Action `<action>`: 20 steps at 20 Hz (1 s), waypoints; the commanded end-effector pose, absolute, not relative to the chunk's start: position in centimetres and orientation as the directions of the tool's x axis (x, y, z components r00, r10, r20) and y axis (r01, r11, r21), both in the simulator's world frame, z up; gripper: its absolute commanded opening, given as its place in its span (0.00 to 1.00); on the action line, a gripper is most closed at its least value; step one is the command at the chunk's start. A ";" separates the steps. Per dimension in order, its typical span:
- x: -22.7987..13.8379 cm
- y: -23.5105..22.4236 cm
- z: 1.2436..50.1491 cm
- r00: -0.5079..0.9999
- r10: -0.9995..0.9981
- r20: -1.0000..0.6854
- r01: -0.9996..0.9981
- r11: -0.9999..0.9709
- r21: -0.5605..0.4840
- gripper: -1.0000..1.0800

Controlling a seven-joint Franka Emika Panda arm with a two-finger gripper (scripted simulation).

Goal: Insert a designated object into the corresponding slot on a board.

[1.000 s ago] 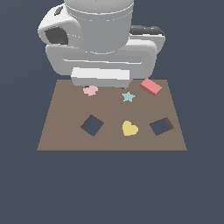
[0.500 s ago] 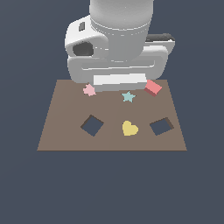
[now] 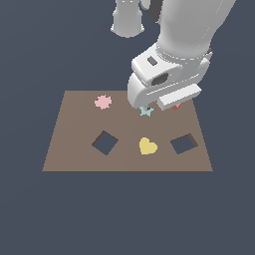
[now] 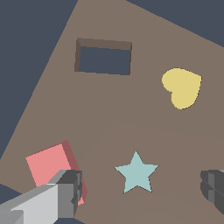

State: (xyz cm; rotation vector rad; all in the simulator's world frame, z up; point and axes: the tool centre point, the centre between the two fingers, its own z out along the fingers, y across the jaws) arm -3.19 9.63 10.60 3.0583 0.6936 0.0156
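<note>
The coral-red block (image 4: 49, 164) lies flat near the board's (image 3: 74, 149) back right corner. In the exterior view only a sliver of the block (image 3: 176, 105) shows under the white hand. My gripper (image 4: 140, 189) hangs open just above the board (image 4: 109, 113). One finger (image 4: 65, 192) overlaps the block's edge; whether it touches is unclear. The other finger (image 4: 213, 186) is well off to the far side, so the teal star (image 4: 136, 172) lies between them, not the block. The slot (image 3: 184, 144), a slightly tilted dark rectangle, is empty; in the wrist view the slot (image 4: 104, 56) lies beyond the block.
A yellow heart (image 3: 147, 146) lies between the slot and the corner-up diamond cutout (image 3: 105, 143). A pink shape (image 3: 103, 102) sits at the back left. The teal star (image 3: 146, 111) peeks from under the hand. The arm rises above the board's back right.
The hand has swung toward the exterior view's right and come down over the board's back right corner, now covering most of the red block. The block has not moved.
</note>
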 end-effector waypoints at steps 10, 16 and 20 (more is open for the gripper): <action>-9.3 15.7 5.5 0.706 0.708 0.002 0.708 -0.706 -0.001 0.96; -10.1 16.1 5.0 0.681 0.732 0.000 0.732 -0.681 -0.001 0.96; -10.0 16.1 4.9 0.684 0.730 0.000 0.730 -0.684 -0.001 0.96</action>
